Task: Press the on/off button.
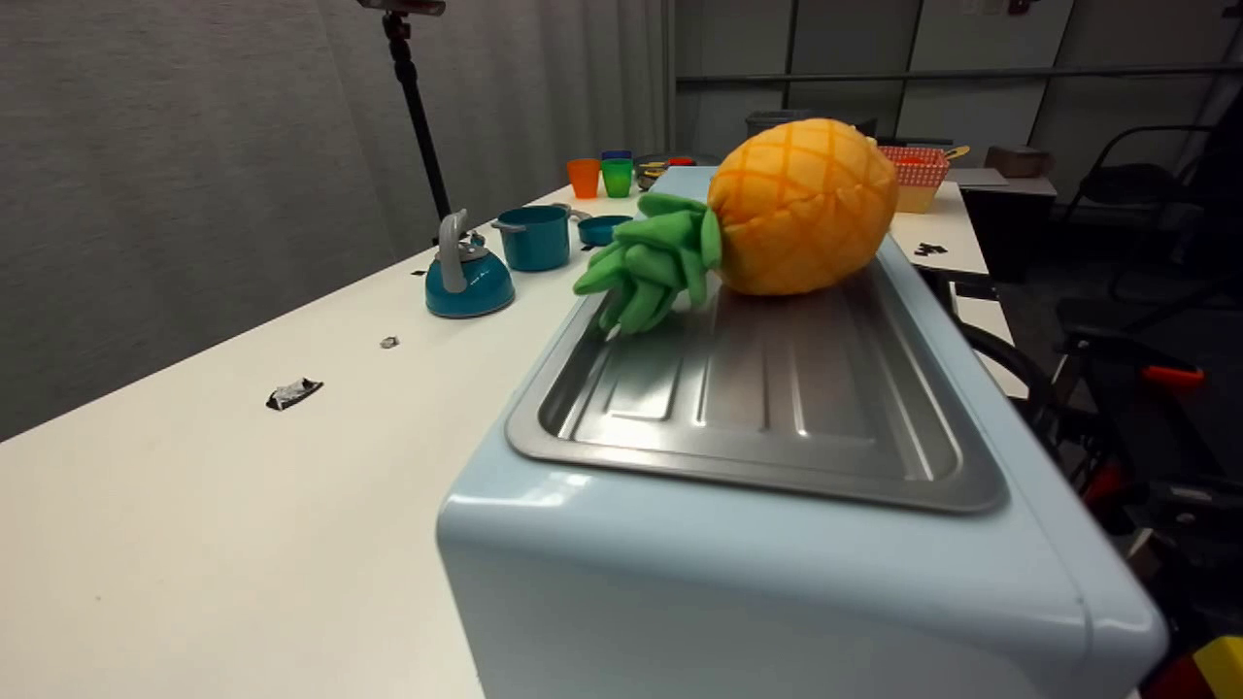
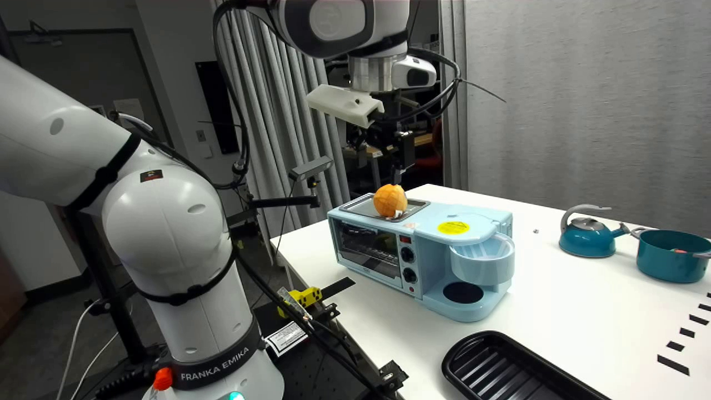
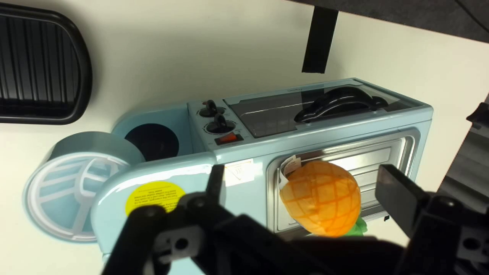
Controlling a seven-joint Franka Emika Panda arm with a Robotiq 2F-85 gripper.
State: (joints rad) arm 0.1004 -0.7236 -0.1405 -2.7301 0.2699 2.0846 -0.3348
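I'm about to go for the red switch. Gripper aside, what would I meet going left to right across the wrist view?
Black ridged tray → round black pad → red switch → orange plush pineapple. Things overlapping these sideways are left out.

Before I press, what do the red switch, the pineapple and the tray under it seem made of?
Red switch: probably hard, smooth plastic, from its bright, crisp-edged face in a dark frame; it shows small.
Pineapple: matte plush fabric, from the puckered seam and stuffed-looking leaves; filling hidden.
Tray: bare metal, likely steel, semi-glossy, with grey streaked reflections and pressed ribs.
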